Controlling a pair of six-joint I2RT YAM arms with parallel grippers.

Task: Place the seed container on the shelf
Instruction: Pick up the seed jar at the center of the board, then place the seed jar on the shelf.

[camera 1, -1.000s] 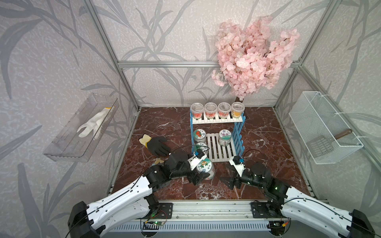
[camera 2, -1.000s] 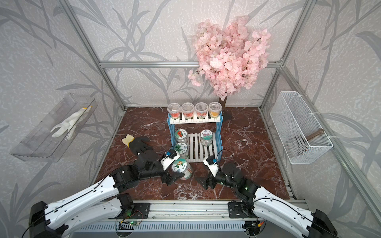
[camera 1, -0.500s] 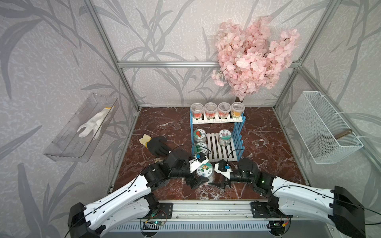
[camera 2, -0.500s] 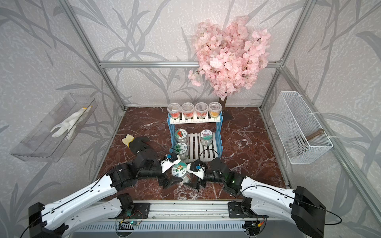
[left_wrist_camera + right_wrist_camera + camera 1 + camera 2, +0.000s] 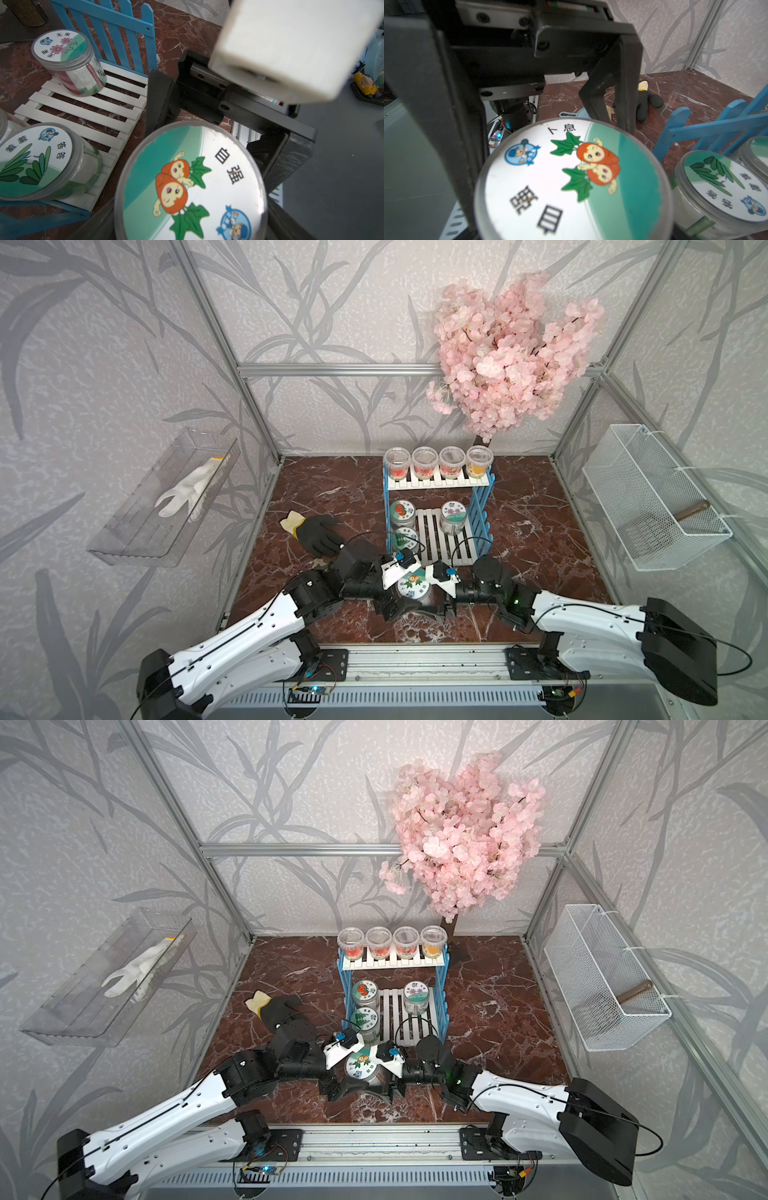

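The seed container (image 5: 413, 584), a clear jar whose lid shows two orange cartoon figures, sits low just in front of the shelf (image 5: 436, 483). I cannot tell whether it rests on the floor. My left gripper (image 5: 399, 590) is shut on it from the left, its fingers (image 5: 629, 83) hugging the far side in the right wrist view. My right gripper (image 5: 434, 591) grips it from the right, its fingers (image 5: 160, 104) pressed against the jar. The lid (image 5: 193, 187) hides the tips of each gripper's own jaws in its wrist view. The shelf's lower white board (image 5: 428, 531) has a bare strip down its middle.
Three jars (image 5: 402, 510) (image 5: 404, 539) (image 5: 453, 512) stand on the lower board and several cups (image 5: 438, 460) on the top one. A black glove (image 5: 318, 533) lies left of the shelf. A clear wall tray (image 5: 137, 539), a mesh basket (image 5: 648, 506) and a pink tree (image 5: 511, 356) line the walls.
My right arm has swung left to the seed container and its jaws have come in on the jar. The left gripper has kept hold of it in about the same spot.
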